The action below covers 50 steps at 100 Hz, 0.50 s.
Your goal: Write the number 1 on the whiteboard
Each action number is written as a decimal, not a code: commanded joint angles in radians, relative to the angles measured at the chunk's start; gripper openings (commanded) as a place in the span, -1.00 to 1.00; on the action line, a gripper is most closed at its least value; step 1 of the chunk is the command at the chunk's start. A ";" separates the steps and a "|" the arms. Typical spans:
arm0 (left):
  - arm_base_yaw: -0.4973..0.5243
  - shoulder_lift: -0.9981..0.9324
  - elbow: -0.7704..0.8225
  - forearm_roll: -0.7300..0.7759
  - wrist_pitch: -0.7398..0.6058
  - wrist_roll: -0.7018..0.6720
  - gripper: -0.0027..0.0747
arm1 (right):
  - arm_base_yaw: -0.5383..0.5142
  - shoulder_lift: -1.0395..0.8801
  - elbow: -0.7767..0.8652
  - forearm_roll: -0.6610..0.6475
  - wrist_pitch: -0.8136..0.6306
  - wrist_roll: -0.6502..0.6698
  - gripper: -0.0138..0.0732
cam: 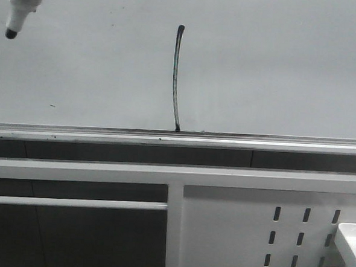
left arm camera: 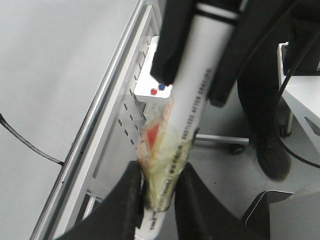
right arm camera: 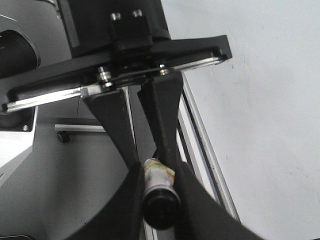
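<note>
marker (left arm camera: 192, 100) print unreadable, clamped in left hand (left arm camera: 159, 200); number 1 (cam: 176, 79) on whiteboard (cam: 279, 67).

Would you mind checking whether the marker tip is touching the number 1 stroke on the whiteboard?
Apart. The front view shows the marker tip at upper left, with bare whiteboard between it and the number 1.

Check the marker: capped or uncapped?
Uncapped: the front view shows the marker's bare dark tip, off the whiteboard, apart from the number 1.
</note>
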 commanded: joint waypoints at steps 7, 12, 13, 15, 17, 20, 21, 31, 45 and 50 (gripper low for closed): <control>-0.004 -0.007 -0.038 -0.058 -0.064 -0.042 -0.98 | 0.002 -0.009 -0.035 -0.005 -0.058 -0.010 -0.86; -0.004 -0.007 -0.038 -0.058 -0.064 -0.042 -0.98 | 0.002 -0.009 -0.035 -0.005 -0.058 -0.010 -0.86; -0.004 -0.007 -0.038 -0.058 -0.064 -0.042 -0.98 | 0.002 -0.009 -0.035 -0.005 -0.058 -0.010 -0.86; -0.004 -0.007 -0.038 -0.058 -0.064 -0.042 -0.98 | 0.002 -0.009 -0.035 -0.005 -0.061 -0.010 -0.86; -0.004 -0.007 -0.038 -0.058 -0.065 -0.042 -0.98 | 0.002 -0.009 -0.035 -0.005 -0.062 -0.010 -0.86; -0.004 -0.007 -0.038 -0.058 -0.065 -0.042 -0.98 | 0.002 -0.009 -0.035 -0.005 -0.065 -0.010 -0.86; -0.004 -0.007 -0.038 -0.058 -0.065 -0.042 -0.98 | 0.002 -0.009 -0.035 -0.005 -0.065 -0.010 -0.86; -0.004 -0.007 -0.038 -0.058 -0.079 -0.042 -0.98 | 0.002 -0.009 -0.035 -0.005 -0.073 -0.010 -0.80; -0.004 -0.007 -0.038 -0.067 -0.110 -0.042 -0.98 | 0.002 -0.009 -0.035 -0.005 -0.107 -0.010 -0.34; -0.004 -0.007 -0.038 -0.079 -0.130 -0.042 -0.98 | 0.002 -0.009 -0.035 -0.005 -0.139 -0.010 -0.13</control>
